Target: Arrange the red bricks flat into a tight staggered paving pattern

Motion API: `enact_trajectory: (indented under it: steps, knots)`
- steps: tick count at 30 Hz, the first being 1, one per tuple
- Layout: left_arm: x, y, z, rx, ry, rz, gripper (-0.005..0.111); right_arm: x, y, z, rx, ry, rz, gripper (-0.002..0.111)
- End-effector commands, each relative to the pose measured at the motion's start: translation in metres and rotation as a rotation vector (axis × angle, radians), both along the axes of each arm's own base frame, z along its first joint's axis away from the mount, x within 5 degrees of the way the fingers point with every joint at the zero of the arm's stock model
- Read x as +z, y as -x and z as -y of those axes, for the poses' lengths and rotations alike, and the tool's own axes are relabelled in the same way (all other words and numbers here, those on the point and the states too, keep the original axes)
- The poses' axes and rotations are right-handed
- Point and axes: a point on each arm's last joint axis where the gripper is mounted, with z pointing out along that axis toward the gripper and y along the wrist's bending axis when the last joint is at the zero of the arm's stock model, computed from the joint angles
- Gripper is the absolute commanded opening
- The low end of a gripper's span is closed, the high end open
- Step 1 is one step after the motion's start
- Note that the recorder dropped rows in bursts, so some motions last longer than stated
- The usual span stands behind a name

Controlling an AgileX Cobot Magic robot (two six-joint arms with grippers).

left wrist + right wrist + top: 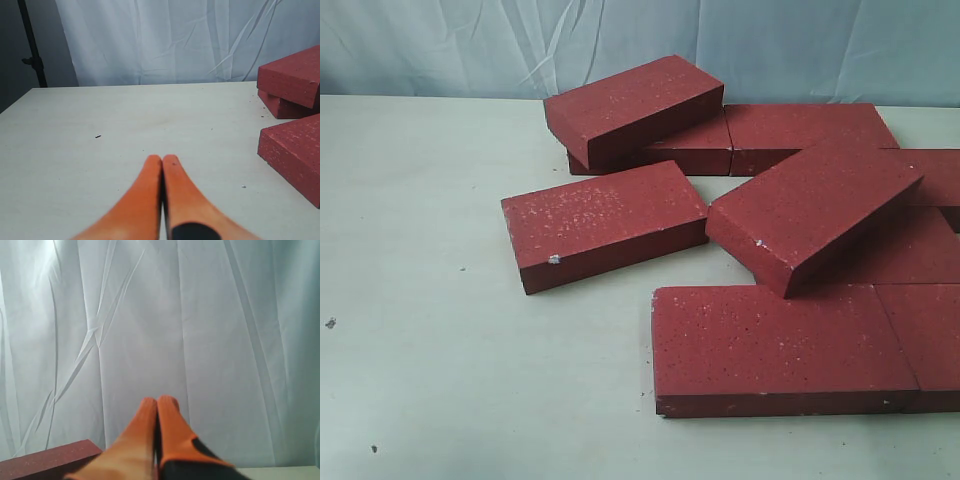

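Nothing held: left gripper pressed together, right gripper too. First, tilted brick to be lifted off, laid flat, pushed snug beside lone brick.

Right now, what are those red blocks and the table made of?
The red bricks look like concrete or fired clay: matte, gritty, pale-speckled, chipped white at a corner. The table looks like smooth pale board, maybe painted or laminated; hard to tell.

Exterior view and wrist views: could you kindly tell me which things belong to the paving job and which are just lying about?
Job: red bricks, two propped on others; left gripper and right gripper, both shut.
Just there: table, white curtain, black stand.
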Motion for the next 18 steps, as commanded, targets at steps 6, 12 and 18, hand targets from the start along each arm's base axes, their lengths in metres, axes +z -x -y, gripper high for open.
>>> enact_trajectory:
  steps: [6,12,18]
  knots:
    - [-0.001,0.0,0.0,0.001,0.006,0.001,0.0,0.029,0.008,0.001,-0.009,0.005,0.097,-0.001]
    - [-0.001,0.0,0.0,0.001,0.006,0.001,0.0,0.075,0.011,0.0,0.001,0.011,0.037,-0.001]
    - [-0.001,0.0,0.0,0.001,0.006,0.001,0.0,0.112,0.002,-0.001,0.008,0.021,-0.065,-0.001]
